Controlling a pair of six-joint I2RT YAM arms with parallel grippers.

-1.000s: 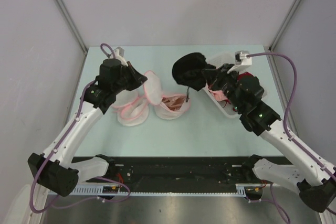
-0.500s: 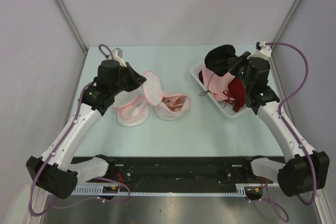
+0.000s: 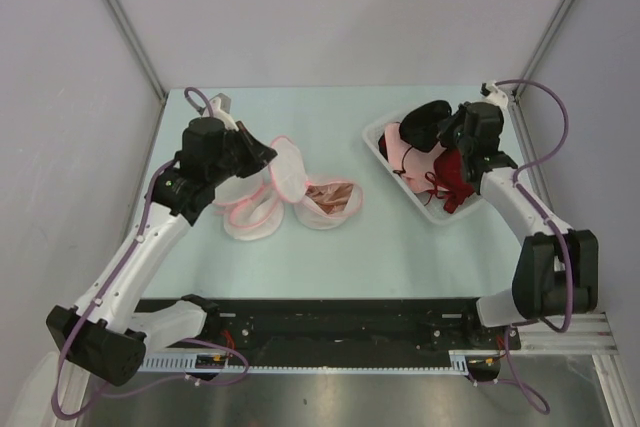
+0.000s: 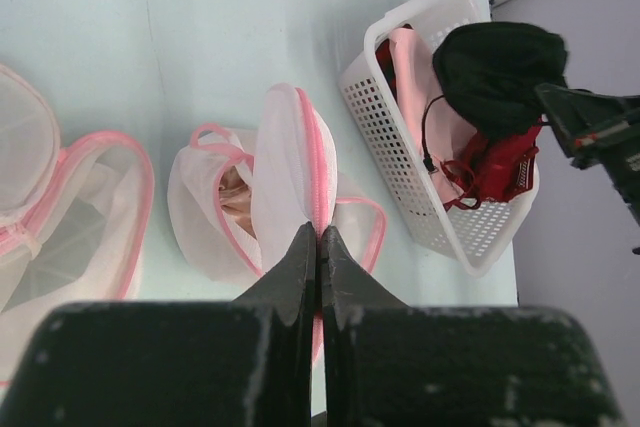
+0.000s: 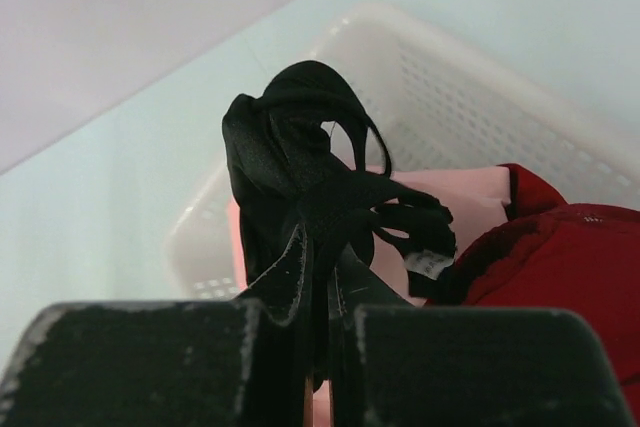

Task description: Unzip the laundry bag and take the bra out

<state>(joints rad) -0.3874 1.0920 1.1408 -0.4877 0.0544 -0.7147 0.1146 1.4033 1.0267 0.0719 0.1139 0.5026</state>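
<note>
The laundry bag (image 3: 322,204) lies open mid-table, its round mesh lid (image 4: 287,172) raised on edge. My left gripper (image 4: 319,233) is shut on the pink zipper trim of that lid, and in the top view the left gripper (image 3: 267,155) sits just left of the bag. The black bra (image 5: 292,143) hangs bunched from my right gripper (image 5: 320,239), which is shut on it. In the top view the bra (image 3: 424,123) and right gripper (image 3: 447,133) hover over the far end of the white basket (image 3: 432,213). A peach-brown item shows inside the bag.
The white slotted basket (image 4: 404,169) at the right holds a dark red garment (image 5: 570,257) and a pale pink garment (image 5: 468,192). A second mesh pouch (image 3: 250,217) lies left of the bag. Grey walls close in on both sides and behind.
My right arm swung rightwards and back with the bra, from above the table's middle to over the basket, and lowered it. The left arm and bag stayed put.
</note>
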